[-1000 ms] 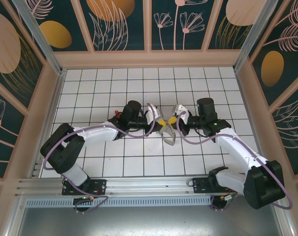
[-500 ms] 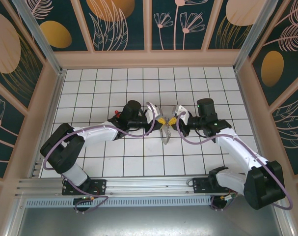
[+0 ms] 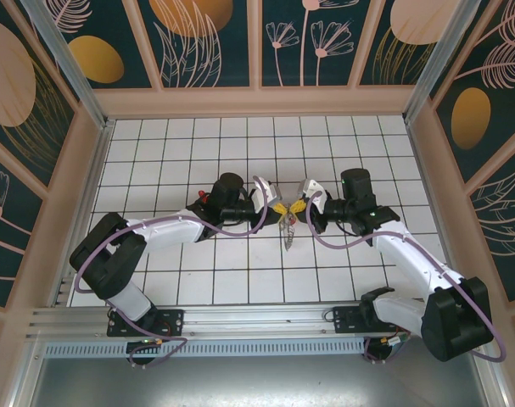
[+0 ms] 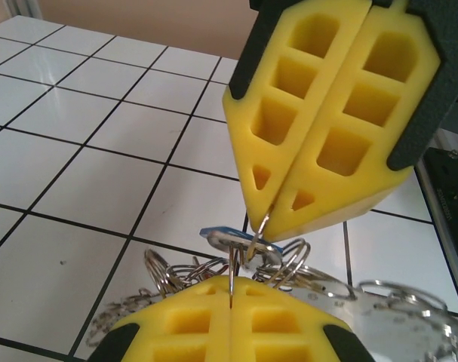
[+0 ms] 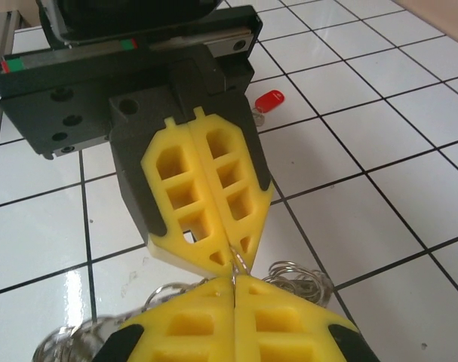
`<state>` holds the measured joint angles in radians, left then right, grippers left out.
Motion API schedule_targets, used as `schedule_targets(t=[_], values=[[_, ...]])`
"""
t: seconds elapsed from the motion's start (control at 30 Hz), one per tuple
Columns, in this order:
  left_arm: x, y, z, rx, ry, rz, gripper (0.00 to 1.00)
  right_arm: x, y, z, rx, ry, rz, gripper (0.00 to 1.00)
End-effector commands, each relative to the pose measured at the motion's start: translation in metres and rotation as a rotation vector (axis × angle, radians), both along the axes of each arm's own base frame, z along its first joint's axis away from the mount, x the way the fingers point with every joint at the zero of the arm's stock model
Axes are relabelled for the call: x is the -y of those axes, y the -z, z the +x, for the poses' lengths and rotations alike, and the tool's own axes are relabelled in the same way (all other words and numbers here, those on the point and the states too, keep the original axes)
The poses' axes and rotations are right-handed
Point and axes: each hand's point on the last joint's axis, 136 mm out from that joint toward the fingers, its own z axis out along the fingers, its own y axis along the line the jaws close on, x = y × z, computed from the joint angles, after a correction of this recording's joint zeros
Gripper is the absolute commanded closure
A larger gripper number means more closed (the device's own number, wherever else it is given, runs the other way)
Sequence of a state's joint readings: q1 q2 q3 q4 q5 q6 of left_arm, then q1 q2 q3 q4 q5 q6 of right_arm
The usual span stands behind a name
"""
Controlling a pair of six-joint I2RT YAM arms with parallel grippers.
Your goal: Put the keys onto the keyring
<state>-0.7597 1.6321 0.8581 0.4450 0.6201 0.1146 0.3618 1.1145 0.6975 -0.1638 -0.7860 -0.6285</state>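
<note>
My left gripper (image 3: 279, 207) and right gripper (image 3: 296, 206) meet tip to tip above the middle of the tiled floor. Both are shut on thin wire of the keyring (image 3: 287, 231), whose silvery bundle hangs below them. In the left wrist view my left gripper (image 4: 232, 290) pinches an upright wire, and the right gripper (image 4: 264, 216) pinches another just above. A flat blue-edged metal piece (image 4: 222, 236) sits between them, with small rings (image 4: 176, 268) around it. One red-headed key (image 5: 270, 99) lies on the floor behind the left gripper (image 5: 230, 253), facing my right gripper (image 5: 235, 280).
The white tiled floor (image 3: 198, 144) is walled in by wooden panels (image 3: 257, 100) on three sides. A metal rail (image 3: 240, 318) runs along the near edge by the arm bases. Purple cables (image 3: 232, 227) loop beside both wrists.
The dangling bundle under the fingertips has drawn in and hangs narrower than a second ago. Both arms have hardly moved and stay shut.
</note>
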Motion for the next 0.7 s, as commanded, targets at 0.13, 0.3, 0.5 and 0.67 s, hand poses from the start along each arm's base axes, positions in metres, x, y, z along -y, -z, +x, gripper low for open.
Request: schedule_targets(t=[0.13, 0.3, 0.5, 0.67], values=[[0.01, -0.0204, 0.0012, 0.058, 0.04, -0.054, 1.0, -0.0047, 0.0009, -0.0041, -0.005, -0.023, 0.012, 1.0], [0.01, -0.0214, 0.0017, 0.059, 0.037, -0.057, 1.0, -0.0047, 0.0015, -0.0039, -0.006, -0.021, 0.01, 1.0], [0.0106, -0.0227, 0.0024, 0.061, 0.036, -0.063, 1.0, -0.0066, 0.004, -0.0059, -0.023, -0.039, 0.008, 1.0], [0.0104, -0.0217, 0.002, 0.061, 0.036, -0.06, 1.0, -0.0048, 0.0043, 0.0013, -0.009, -0.003, -0.002, 1.0]])
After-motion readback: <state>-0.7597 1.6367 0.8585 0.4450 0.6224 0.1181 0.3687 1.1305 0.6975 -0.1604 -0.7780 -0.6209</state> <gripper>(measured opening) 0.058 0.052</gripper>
